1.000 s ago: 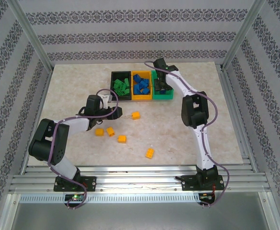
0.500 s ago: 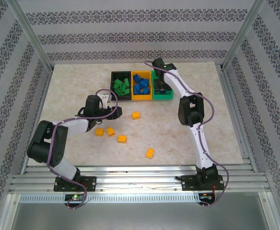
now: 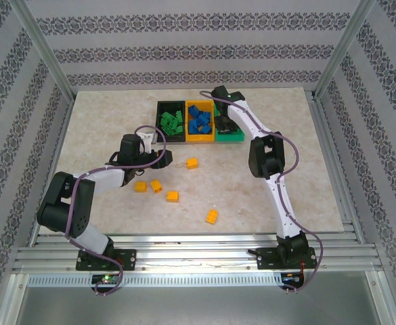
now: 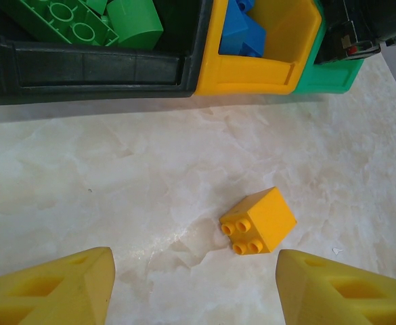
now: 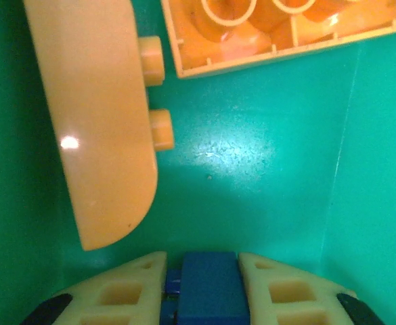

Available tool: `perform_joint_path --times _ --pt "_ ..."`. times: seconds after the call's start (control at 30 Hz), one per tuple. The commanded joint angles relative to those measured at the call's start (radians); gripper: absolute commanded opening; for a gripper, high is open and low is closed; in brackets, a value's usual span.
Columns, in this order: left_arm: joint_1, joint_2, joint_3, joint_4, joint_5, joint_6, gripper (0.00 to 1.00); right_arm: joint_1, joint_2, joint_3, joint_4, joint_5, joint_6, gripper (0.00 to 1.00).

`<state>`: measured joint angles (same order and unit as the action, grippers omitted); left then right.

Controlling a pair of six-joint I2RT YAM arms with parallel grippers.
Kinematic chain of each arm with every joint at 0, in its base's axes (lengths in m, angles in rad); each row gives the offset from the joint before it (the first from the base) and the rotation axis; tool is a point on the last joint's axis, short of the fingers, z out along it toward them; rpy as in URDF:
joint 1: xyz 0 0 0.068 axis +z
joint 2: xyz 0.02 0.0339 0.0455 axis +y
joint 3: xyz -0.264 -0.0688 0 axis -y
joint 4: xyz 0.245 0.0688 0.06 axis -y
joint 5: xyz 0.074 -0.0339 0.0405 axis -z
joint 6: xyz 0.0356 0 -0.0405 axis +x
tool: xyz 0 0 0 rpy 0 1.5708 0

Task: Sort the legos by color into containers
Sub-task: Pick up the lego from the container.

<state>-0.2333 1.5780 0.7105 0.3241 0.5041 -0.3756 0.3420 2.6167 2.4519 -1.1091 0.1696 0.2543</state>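
Bricks: five orange bricks (image 3: 172, 196) lie loose on the bench (image 3: 103, 128), near the bins but apart from them; green bricks (image 3: 171, 122) sit in the black bin (image 4: 96, 71), blue bricks (image 3: 200, 122) in the yellow bin (image 4: 248, 74)
Right tool: the right tool (image 5: 201, 271) is down inside the green bin (image 5: 252, 156), clamped on a blue brick (image 5: 208, 294), beside a rounded orange piece (image 5: 96, 122) and an upturned orange brick (image 5: 279, 27)
Left tool: the left tool (image 4: 194, 264) hovers low over the bench, fingers (image 4: 62, 284) apart with nothing between them; one orange brick (image 4: 258, 220) lies just ahead, nearer one finger than the other
Risk, colour mix: the blue brick looks out of place among orange; released here, it ends up in the wrong bin
Risk, slip: I cannot tell how deep the grip is; a quick lift could twist the brick loose
Risk, bin: the tool sits close to the bin wall, so a slanted pull-out could tip the bin or drag it along
Risk, left side: the brick is off centre, so closing now could nudge it aside rather than catch it
Risk, arms: both work near the bins and could foul each other
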Motion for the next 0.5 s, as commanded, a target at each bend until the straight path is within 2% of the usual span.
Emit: perform_joint_path --times 0.0,0.23,0.47 --pt "0.01 -0.017 -0.01 0.038 -0.002 0.0 0.64 0.018 -0.042 -0.027 -0.027 0.008 -0.023 0.2" --pt "0.009 -0.012 -0.009 0.036 -0.001 -0.002 0.64 0.015 -0.185 -0.081 0.026 0.042 -0.033 0.18" --pt "0.009 -0.008 -0.008 0.044 0.001 -0.009 0.64 0.014 -0.322 -0.168 0.138 -0.069 -0.024 0.18"
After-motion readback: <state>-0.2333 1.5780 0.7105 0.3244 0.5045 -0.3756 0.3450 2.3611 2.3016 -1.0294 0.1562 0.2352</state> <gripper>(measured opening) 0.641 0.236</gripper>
